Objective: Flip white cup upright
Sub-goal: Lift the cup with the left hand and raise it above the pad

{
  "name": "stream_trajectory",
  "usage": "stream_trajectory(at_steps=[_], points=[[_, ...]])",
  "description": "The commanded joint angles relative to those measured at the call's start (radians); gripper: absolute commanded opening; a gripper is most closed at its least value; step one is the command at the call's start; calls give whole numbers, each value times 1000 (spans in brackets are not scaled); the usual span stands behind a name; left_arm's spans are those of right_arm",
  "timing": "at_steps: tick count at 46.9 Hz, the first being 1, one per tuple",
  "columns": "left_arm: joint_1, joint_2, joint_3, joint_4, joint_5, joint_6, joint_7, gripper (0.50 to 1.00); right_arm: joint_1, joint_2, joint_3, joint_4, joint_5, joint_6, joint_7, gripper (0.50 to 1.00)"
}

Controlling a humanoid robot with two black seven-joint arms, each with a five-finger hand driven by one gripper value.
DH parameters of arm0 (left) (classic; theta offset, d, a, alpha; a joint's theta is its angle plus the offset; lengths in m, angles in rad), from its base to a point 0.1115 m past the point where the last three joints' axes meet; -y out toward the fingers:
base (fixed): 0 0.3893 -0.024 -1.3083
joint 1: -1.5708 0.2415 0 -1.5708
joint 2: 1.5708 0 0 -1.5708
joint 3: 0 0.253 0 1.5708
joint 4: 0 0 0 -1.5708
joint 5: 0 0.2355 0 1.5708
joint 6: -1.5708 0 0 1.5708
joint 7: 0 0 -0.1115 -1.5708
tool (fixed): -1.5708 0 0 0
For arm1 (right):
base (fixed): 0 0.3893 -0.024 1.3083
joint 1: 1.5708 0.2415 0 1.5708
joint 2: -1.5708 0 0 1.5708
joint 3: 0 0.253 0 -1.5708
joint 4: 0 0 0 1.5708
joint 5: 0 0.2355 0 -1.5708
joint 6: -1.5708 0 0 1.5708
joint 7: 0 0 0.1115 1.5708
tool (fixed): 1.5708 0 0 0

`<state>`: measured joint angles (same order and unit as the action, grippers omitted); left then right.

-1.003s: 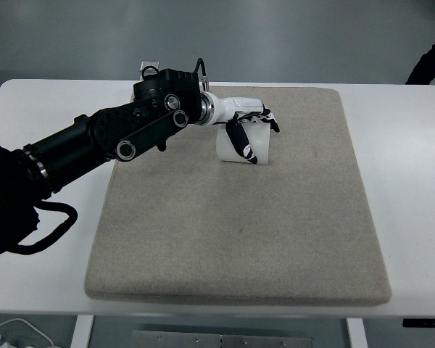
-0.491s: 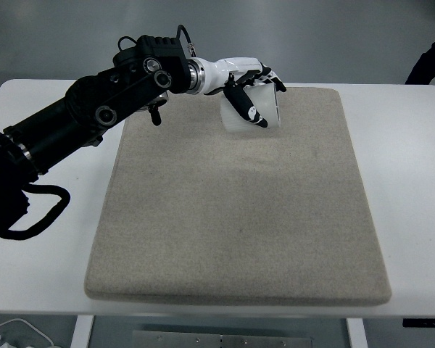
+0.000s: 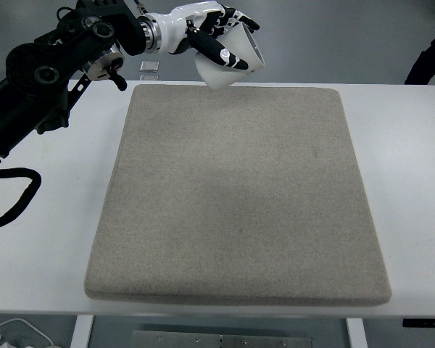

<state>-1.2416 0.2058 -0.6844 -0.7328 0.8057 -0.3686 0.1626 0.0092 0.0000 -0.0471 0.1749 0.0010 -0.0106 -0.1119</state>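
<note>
My left hand [image 3: 221,40] is shut on the white cup [image 3: 228,61], holding it in the air above the far edge of the grey mat [image 3: 235,196]. The cup is tilted, with its open mouth turned up and to the right. A black-tipped finger [image 3: 228,56] lies across the cup's side and the other fingers wrap over its top. The black left arm [image 3: 51,80] comes in from the left edge and reaches up to the far left. No right arm shows.
The mat lies on a white table [image 3: 406,181]. A small clear object [image 3: 149,67] sits on the table just beyond the mat's far left corner. A dark shape [image 3: 429,61] shows at the right edge behind the table.
The left hand has lifted the cup off the mat and carried it up and back toward the far edge, tipping its mouth upward. The arm has swung back to the left.
</note>
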Motion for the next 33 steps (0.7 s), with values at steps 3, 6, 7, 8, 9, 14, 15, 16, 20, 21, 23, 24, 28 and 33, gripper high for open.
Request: stream_trajectory(at_steps=[3, 6, 7, 8, 9, 14, 15, 16, 20, 21, 23, 24, 28, 33], points=[[7, 26, -24, 3, -112, 2, -15, 716, 0, 0, 1, 0, -1, 0, 0, 930], [11, 35, -37, 4, -170, 3, -21, 713, 0, 0, -1, 0, 1, 0, 0, 930], [11, 38, -41, 4, -189, 7, -23, 713, 0, 0, 1, 0, 1, 0, 0, 930], [14, 41, -46, 4, -209, 10, -26, 713, 0, 0, 1, 0, -1, 0, 0, 930], [17, 46, -50, 4, -227, 11, -32, 713, 0, 0, 0, 0, 1, 0, 0, 930], [47, 53, -67, 3, -312, 13, -67, 713, 0, 0, -1, 0, 1, 0, 0, 930], [53, 57, -72, 3, -324, 13, -77, 713, 0, 0, 1, 0, 1, 0, 0, 930], [60, 60, -76, 1, -335, 11, -84, 713, 0, 0, 1, 0, 1, 0, 0, 930], [96, 67, -107, -4, -361, 8, -115, 713, 0, 0, -1, 0, 1, 0, 0, 930], [106, 67, -116, -5, -362, 5, -120, 713, 0, 0, -1, 0, 1, 0, 0, 930], [125, 67, -138, -7, -362, 2, -129, 713, 0, 0, 0, 0, -1, 0, 0, 930], [134, 67, -150, -8, -362, 0, -135, 713, 0, 0, 1, 0, 1, 1, 0, 930], [163, 66, -187, -11, -362, -1, -155, 713, 0, 0, -1, 0, 1, 0, 0, 930], [195, 66, -208, -14, -370, -4, -184, 713, 0, 0, -1, 0, 1, 0, 0, 930]])
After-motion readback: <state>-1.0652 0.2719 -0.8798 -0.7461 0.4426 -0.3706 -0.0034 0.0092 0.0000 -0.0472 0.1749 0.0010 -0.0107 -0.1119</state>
